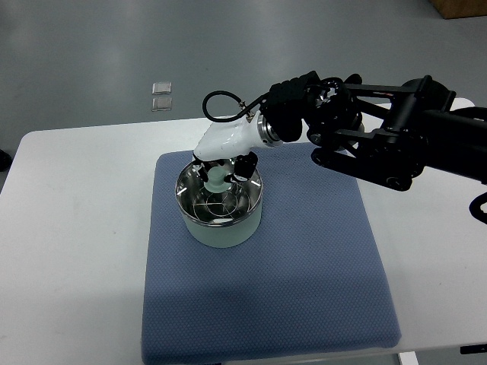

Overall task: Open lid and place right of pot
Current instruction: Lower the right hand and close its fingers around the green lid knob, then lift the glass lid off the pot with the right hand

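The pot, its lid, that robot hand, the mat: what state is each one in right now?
pot: upright on the mat, lid on.
lid: glass, seated flat on the pot, not lifted.
right hand: reaching down over the lid, fingers at its centre; they grip the knob.
blue mat: lying flat on the table, bare to the right of the pot.
white table: under the mat.

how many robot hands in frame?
1. The right hand reaches in from the right edge, fingers down over the pot on the blue mat. It grips the lid. No left hand is in view.
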You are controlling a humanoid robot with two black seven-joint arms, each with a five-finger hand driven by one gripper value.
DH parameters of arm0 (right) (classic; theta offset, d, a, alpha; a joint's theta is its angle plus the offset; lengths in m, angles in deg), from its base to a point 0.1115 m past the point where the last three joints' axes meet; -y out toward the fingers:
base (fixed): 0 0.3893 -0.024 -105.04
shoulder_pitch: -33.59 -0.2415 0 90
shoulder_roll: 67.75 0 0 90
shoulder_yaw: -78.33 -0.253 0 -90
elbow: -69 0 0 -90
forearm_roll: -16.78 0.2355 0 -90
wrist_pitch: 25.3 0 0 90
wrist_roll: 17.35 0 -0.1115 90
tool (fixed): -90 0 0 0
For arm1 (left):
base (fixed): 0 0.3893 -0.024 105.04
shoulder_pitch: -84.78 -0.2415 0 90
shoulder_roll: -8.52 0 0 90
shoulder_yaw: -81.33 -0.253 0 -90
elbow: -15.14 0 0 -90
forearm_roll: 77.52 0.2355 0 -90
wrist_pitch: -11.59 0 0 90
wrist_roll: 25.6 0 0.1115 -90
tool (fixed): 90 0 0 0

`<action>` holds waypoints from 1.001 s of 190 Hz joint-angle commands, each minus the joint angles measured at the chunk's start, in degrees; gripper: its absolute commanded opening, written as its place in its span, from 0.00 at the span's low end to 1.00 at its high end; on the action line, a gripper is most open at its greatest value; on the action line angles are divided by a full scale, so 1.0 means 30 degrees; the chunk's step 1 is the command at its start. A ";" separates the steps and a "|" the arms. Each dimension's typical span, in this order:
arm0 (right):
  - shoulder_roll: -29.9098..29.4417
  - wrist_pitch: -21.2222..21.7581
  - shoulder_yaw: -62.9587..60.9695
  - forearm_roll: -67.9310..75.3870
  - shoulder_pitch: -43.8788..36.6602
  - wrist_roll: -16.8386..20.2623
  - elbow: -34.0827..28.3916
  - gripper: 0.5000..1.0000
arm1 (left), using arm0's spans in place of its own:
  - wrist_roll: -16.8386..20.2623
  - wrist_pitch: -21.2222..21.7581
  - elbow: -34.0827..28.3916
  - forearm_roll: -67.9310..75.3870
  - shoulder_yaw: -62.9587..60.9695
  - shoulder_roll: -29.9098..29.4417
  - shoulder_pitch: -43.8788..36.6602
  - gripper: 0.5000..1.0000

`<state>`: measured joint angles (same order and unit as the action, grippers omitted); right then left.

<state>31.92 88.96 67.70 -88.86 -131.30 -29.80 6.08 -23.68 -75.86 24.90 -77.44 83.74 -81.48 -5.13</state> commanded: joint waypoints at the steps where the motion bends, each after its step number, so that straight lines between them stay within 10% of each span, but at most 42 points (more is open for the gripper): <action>1: 0.0000 0.0001 -0.0002 -0.0001 -0.0025 0.0022 -0.0005 0.00 | 0.0004 0.0000 0.0000 0.0000 0.0015 0.0000 0.0000 1.00; 190: 0.3545 0.0148 -0.0910 0.0907 -0.0377 -0.0183 -0.1704 0.00 | 0.0004 0.0000 0.0000 0.0000 -0.0014 0.0000 0.0000 1.00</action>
<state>39.89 89.44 65.79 -87.01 -132.47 -30.36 1.13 -23.66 -75.86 24.89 -77.44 83.72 -81.48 -5.12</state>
